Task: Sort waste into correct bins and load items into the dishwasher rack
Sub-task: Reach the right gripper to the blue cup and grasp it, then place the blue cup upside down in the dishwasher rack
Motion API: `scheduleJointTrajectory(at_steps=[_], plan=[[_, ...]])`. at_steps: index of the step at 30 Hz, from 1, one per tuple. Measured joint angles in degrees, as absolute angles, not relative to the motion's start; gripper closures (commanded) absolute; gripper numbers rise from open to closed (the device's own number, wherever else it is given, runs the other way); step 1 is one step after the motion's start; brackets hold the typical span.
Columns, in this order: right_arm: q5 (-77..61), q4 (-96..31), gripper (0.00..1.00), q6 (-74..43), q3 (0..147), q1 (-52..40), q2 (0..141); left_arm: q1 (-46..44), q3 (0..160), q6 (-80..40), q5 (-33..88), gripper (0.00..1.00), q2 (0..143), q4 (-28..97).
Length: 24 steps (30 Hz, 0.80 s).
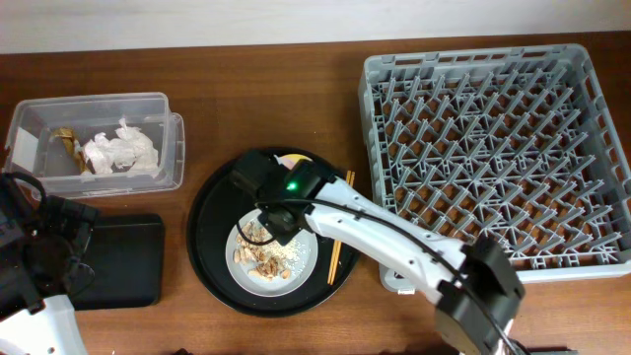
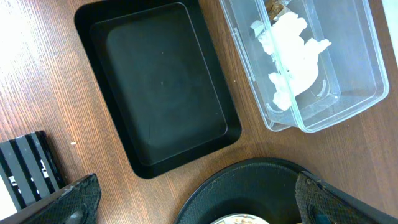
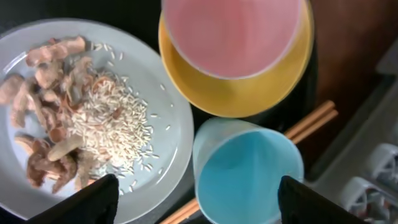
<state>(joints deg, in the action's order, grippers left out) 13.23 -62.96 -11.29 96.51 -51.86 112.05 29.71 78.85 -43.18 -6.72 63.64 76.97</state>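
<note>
My right gripper [image 3: 202, 200] is open, its fingers wide on either side of the light-blue cup [image 3: 249, 174], over the round black tray [image 1: 212, 237]. Next to the cup a pink cup [image 3: 233, 31] sits inside the yellow bowl [image 3: 249, 99]. The grey plate [image 3: 155, 124] holds peanut shells [image 3: 50, 93] and pale crumbs [image 3: 106, 118]. Chopsticks [image 3: 311, 118] lie under the blue cup. From overhead the right gripper [image 1: 274, 219] hides the blue cup and part of the pink cup. My left gripper [image 2: 196, 202] is open and empty above the left part of the flat black tray [image 2: 161, 87].
The clear box [image 2: 348, 93] at the back left holds a white napkin [image 2: 292, 56] and a brown wrapper scrap [image 2: 277, 7]. The grey dishwasher rack [image 1: 493, 148] fills the right side, close to the chopsticks [image 1: 338, 237].
</note>
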Motion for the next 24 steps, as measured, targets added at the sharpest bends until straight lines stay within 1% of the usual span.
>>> scheduleJointTrajectory(at_steps=[1, 2, 3, 6, 10, 12, 14, 16, 18, 19, 24], plan=[[12.97, -62.98, 0.30, -11.20, 96.51, -51.83, 113.27, 29.71, 78.85, -43.18, -6.72, 0.01, 63.64, 76.95], [12.51, -63.00, 0.34, -11.14, 96.51, -51.72, 114.48, 29.71, 78.85, -43.18, -6.72, 0.01, 63.64, 76.95], [12.29, -62.98, 0.41, -11.16, 96.53, -51.62, 114.89, 29.71, 78.85, -43.18, -6.72, 0.01, 63.64, 76.95], [10.39, -63.07, 0.41, -11.49, 96.53, -50.72, 115.37, 29.71, 78.85, -43.18, -6.72, 0.01, 63.64, 76.95], [9.74, -62.48, 0.47, -12.29, 95.22, -49.23, 115.37, 29.71, 78.85, -43.18, -6.72, 0.01, 63.64, 76.95], [8.82, -62.19, 0.57, -13.23, 92.47, -48.82, 115.48, 29.71, 78.85, -43.18, -6.72, 0.01, 63.64, 76.95], [8.01, -62.08, 0.64, -13.50, 92.01, -48.82, 115.52, 29.71, 78.85, -43.18, -6.72, 0.01, 63.64, 76.95], [7.55, -62.08, 0.79, -13.63, 92.01, -48.82, 115.52, 29.71, 78.85, -43.18, -6.72, 0.01, 63.64, 76.97], [6.90, -62.19, 0.88, -13.82, 92.01, -48.82, 115.50, 29.71, 78.85, -43.18, -6.72, 0.01, 63.64, 76.95], [6.48, -62.81, 0.96, -13.76, 92.05, -48.82, 115.46, 29.71, 78.85, -43.18, -6.72, 0.01, 63.64, 76.95], [5.87, -68.99, 0.96, -13.74, 97.76, -48.82, 115.33, 29.71, 78.85, -43.18, -6.70, 0.01, 63.64, 76.95]])
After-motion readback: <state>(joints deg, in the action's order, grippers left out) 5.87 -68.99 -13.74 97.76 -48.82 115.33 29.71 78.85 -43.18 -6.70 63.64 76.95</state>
